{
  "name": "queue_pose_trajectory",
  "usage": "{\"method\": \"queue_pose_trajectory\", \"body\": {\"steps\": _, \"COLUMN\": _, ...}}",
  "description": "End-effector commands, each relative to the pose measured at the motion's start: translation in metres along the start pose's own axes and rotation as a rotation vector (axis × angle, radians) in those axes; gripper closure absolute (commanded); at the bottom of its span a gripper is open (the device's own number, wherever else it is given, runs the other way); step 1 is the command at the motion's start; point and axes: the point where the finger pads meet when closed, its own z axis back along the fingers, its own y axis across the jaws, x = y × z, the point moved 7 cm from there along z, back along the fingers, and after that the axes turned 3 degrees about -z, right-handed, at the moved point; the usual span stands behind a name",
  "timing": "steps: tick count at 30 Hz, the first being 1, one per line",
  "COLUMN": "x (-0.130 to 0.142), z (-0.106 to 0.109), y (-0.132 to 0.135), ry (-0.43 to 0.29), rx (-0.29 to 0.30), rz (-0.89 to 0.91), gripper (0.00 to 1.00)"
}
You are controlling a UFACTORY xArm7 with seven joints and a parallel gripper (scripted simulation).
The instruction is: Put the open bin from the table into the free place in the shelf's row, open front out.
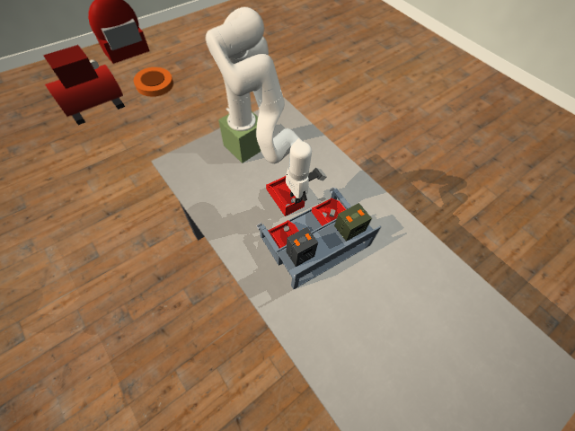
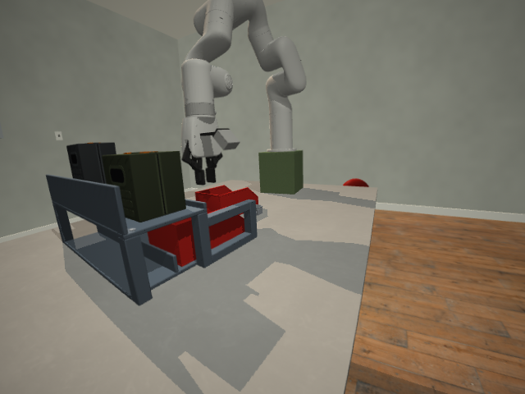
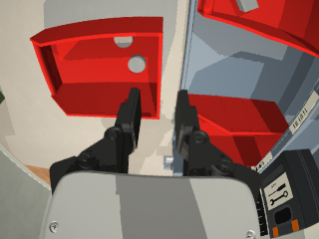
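Our fingers [image 1: 302,197] [image 2: 210,174] stand partly open and empty; the bin [image 1: 278,192] [image 2: 239,197] [image 3: 90,62] sits on the tabletop [image 1: 394,324] [image 2: 317,224] [image 3: 155,161], towards ten o'clock in the wrist view. If we grip one wall off-balance, the bin may tip, spilling its round parts [image 1: 293,200] [image 3: 137,64]; carried too low, it could snag the shelf's [image 1: 335,254] [image 2: 141,269] [image 3: 214,75] lip. The exterior view shows our fingers raised above the bin but hides the parts; the wrist view reveals them.

The floor [image 1: 153,324] [image 2: 428,288] looks like grained wood planks, the red bin [image 1: 278,189] [image 2: 212,203] [image 3: 100,102] like smooth plastic, and the shelf [image 1: 336,255] [image 2: 138,271] [image 3: 219,75] like smooth, matt painted material.
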Motion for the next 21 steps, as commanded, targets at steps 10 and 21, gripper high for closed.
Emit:
{"method": "queue_pose_trajectory", "body": {"steps": 10, "x": 0.000, "z": -0.008, "y": 0.001, "ry": 0.000, "rx": 0.003, "rz": 0.000, "gripper": 0.67}}
{"method": "queue_pose_trajectory", "body": {"steps": 21, "x": 0.000, "z": -0.018, "y": 0.001, "ry": 0.000, "rx": 0.003, "rz": 0.000, "gripper": 0.67}}
